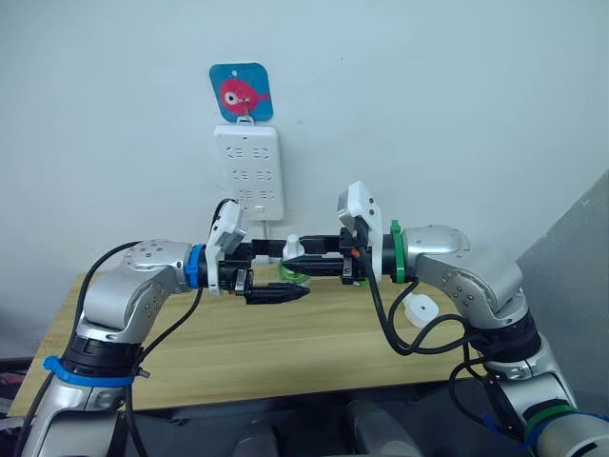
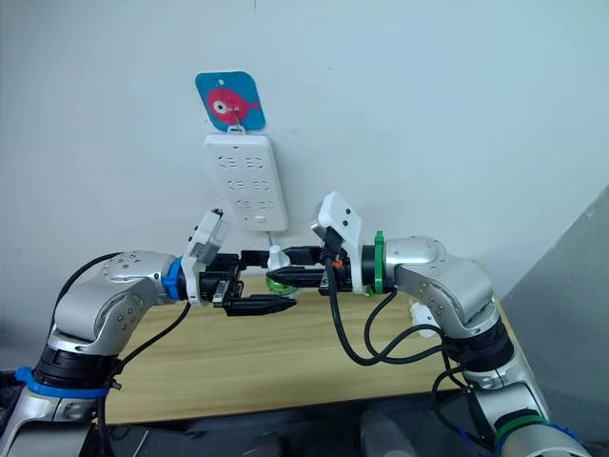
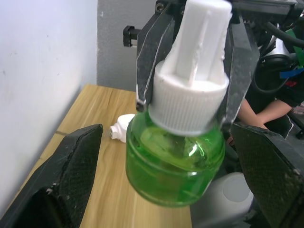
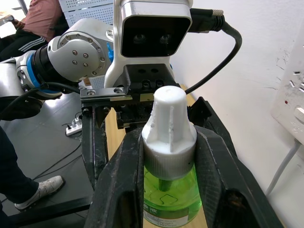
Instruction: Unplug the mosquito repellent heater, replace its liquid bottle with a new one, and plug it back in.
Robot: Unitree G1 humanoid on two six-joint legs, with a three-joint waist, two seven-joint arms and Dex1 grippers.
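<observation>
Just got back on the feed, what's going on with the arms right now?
The right pincer is shut on the green liquid bottle at its white cap, holding it in the air above the wooden table. The left pincer is open on either side of the bottle. The mosquito repellent heater lies on the table, and the power strip hangs on the wall.

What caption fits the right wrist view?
Right end effector shut on the white cap of a green liquid bottle, left end effector open opposite.

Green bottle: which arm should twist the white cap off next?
Probably right. The right gripper is already shut on the white cap of the green bottle; the left gripper is open around its body and should close to brace.
</observation>
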